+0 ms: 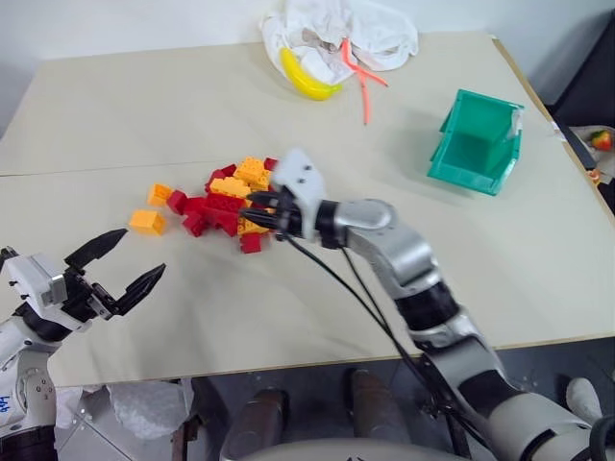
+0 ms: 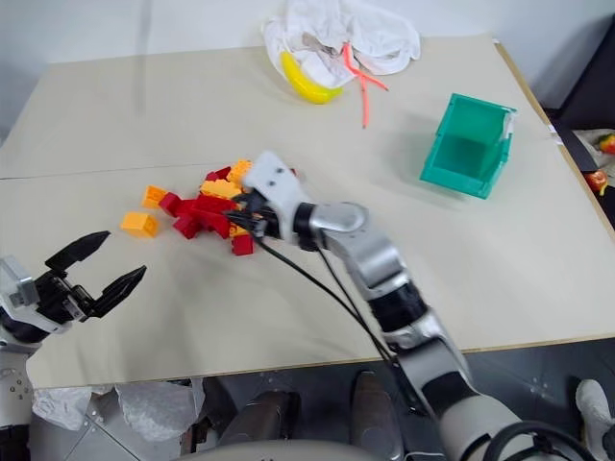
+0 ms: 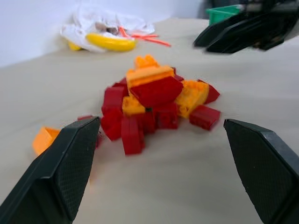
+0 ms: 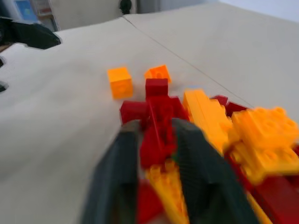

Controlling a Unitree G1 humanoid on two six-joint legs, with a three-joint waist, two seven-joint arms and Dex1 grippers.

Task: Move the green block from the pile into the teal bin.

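- Right end effector (image 1: 258,213): fingers drawn near together over the pile (image 1: 223,204); whether anything is pinched between them cannot be told.
- Left end effector (image 1: 123,261): fingers spread wide, nothing held, above the table (image 1: 288,307) near its front edge, apart from the bricks.
- Pile: red, orange and yellow bricks mid-table; two orange bricks (image 1: 147,222) loose beside it.
- Green block: not made out among the bricks.
- Teal bin (image 1: 478,142): far right of the table, well apart from the pile.
- Banana (image 1: 307,82): far edge, against white cloth (image 1: 336,29).
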